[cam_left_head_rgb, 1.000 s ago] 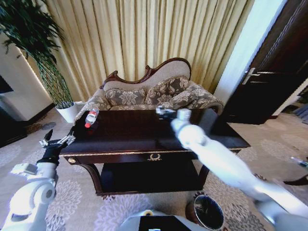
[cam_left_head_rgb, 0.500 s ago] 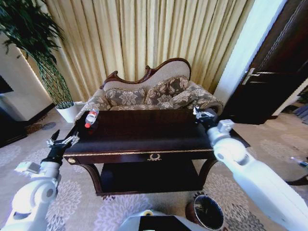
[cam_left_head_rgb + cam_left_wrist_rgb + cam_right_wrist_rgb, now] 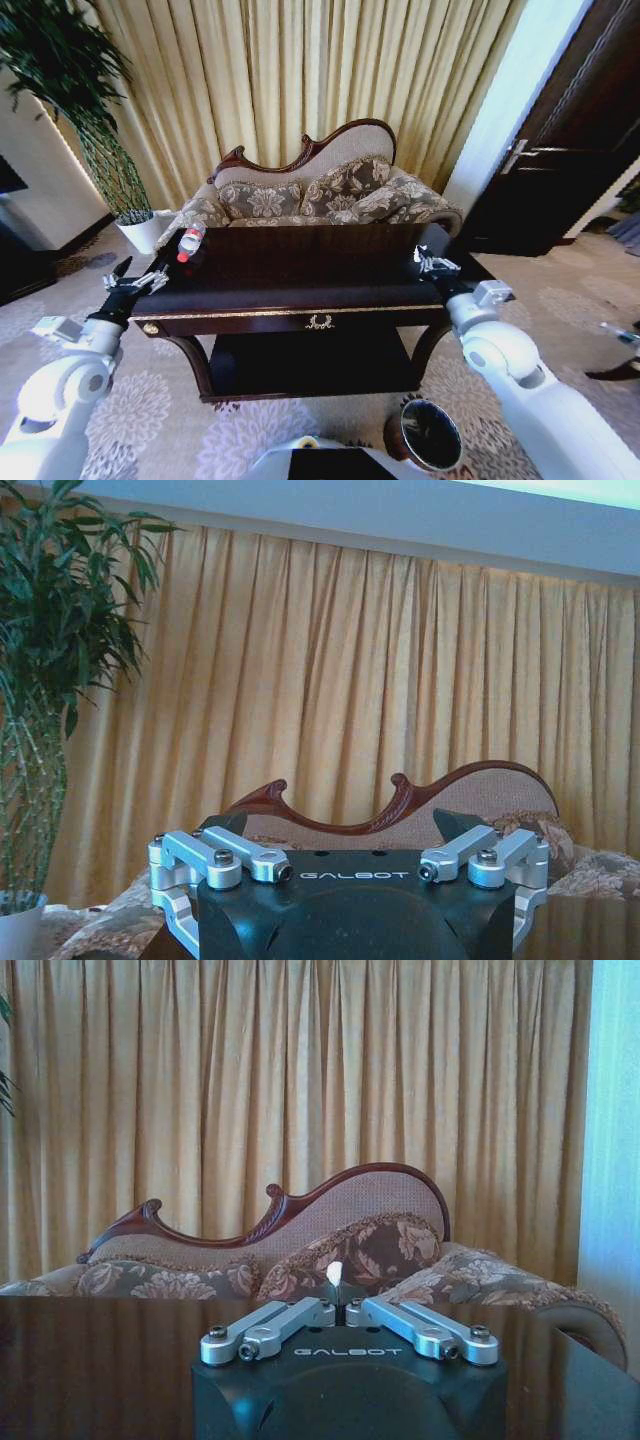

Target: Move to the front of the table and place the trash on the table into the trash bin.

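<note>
While the right gripper [image 3: 432, 265] is pinching a small white paper scrap [image 3: 334, 1273] over the long dark glossy table's [image 3: 300, 290] right end, the left gripper [image 3: 135, 282] is hovering spread apart beside its left end.

One brand word was legible, on both grippers.
"GALBOT" stood in pale letters on the dark body of the left gripper [image 3: 352, 872] and likewise on the right gripper [image 3: 346, 1312].

White, rounded arm shells are seen; each black wrist block is marked "GALBOT", and silver, screw-fastened linkages are mounted for the jaws.
</note>
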